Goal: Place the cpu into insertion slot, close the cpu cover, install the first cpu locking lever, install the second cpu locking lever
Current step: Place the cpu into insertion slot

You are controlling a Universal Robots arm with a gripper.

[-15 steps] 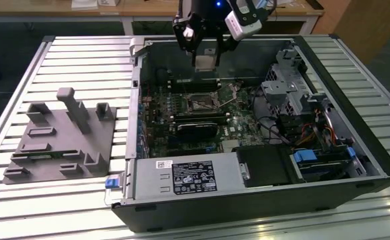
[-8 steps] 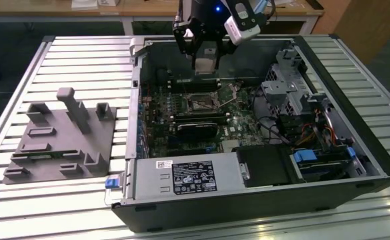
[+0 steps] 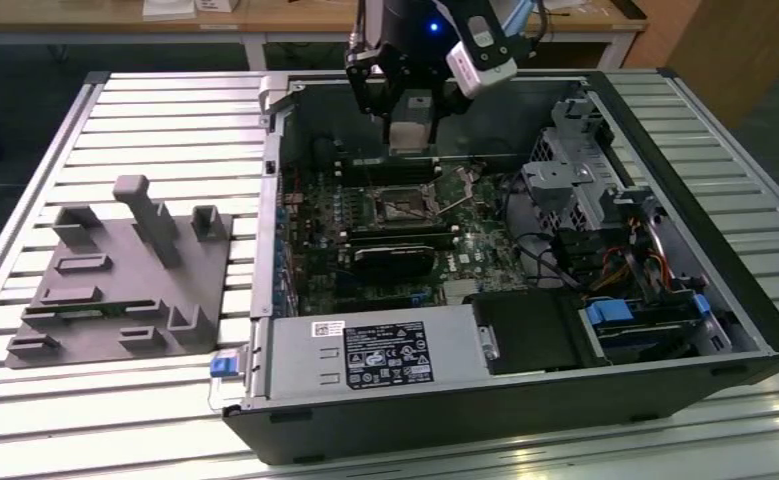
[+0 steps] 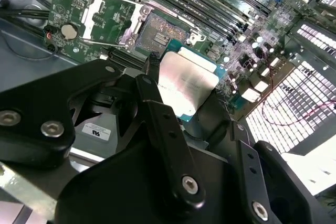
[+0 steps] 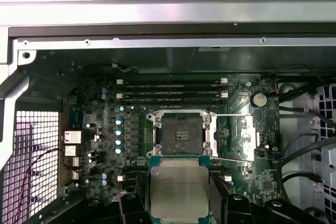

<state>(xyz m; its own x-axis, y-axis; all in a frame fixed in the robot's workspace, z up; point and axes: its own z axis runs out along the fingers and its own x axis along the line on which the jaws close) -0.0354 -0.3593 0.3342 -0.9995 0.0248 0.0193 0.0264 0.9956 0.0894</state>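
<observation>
The cpu [image 5: 178, 191] hangs in the gripper [image 3: 412, 122] in the upper centre of the exterior view, above the motherboard [image 3: 362, 215] and short of the insertion slot [image 5: 181, 134], touching nothing below it. Its dull metal top faces the first wrist view, with the green substrate showing as a thin border.

Handling, as judged: the part is light, thin and stiff. The metal top is smooth and likely slippery. The contact side and the slot's pin field are probably fragile, so neither should be rubbed or tilted into. The best hold is on 2 opposite edges of the substrate, clear of the contact face.

The fingers [image 4: 152, 72] are clamped on those opposite edges of the cpu.

The cpu cover [image 4: 94, 6] is swung open and lies beside the slot, leaving the slot bare.

The open computer case [image 3: 496, 400] rests on a slatted worktop [image 3: 162, 110]. A grey fixture [image 3: 116, 290] stands at the exterior view's left.
</observation>
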